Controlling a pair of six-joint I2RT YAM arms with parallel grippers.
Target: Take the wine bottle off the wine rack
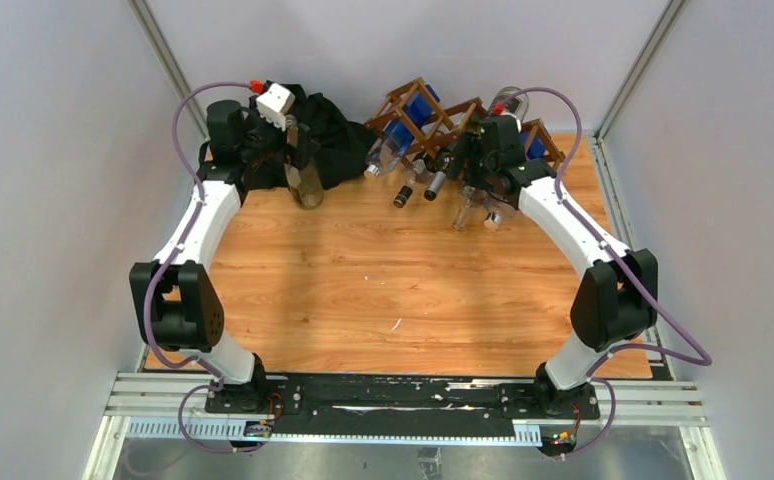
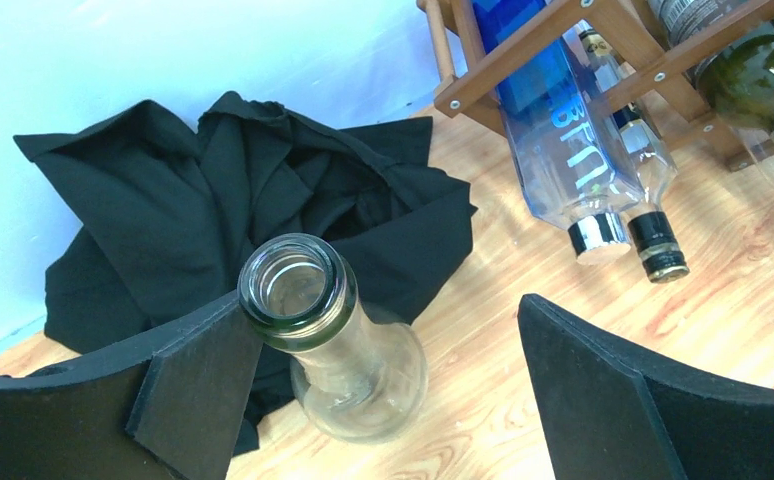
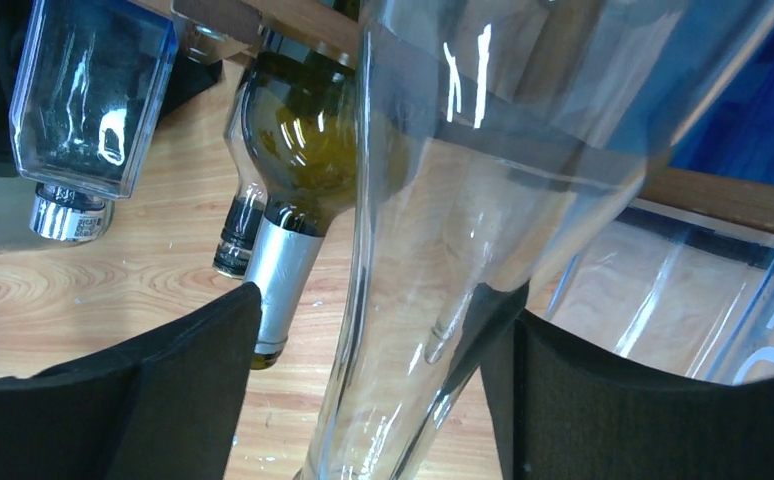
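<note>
The dark brown wine rack point(image 1: 408, 100) stands at the back of the table with several bottles lying neck-down in its cells. My right gripper point(image 3: 383, 310) is open around a tall clear wine bottle point(image 3: 443, 230) that slopes out of the rack point(image 3: 723, 195). Its right finger point(image 3: 603, 400) is against the glass and its left finger point(image 3: 163, 390) stands apart. At the back left, my left gripper point(image 2: 383, 370) is open over a clear bottle point(image 2: 358, 370) standing upright on the table. Its left finger point(image 2: 193, 390) touches the neck and the other finger is well clear.
A crumpled black cloth point(image 2: 223, 190) lies against the back wall behind the upright bottle. A blue square bottle point(image 2: 548, 130) and a green bottle with silver foil point(image 3: 298, 150) lie in the rack beside the clear one. Grey walls enclose the wooden table point(image 1: 383, 290).
</note>
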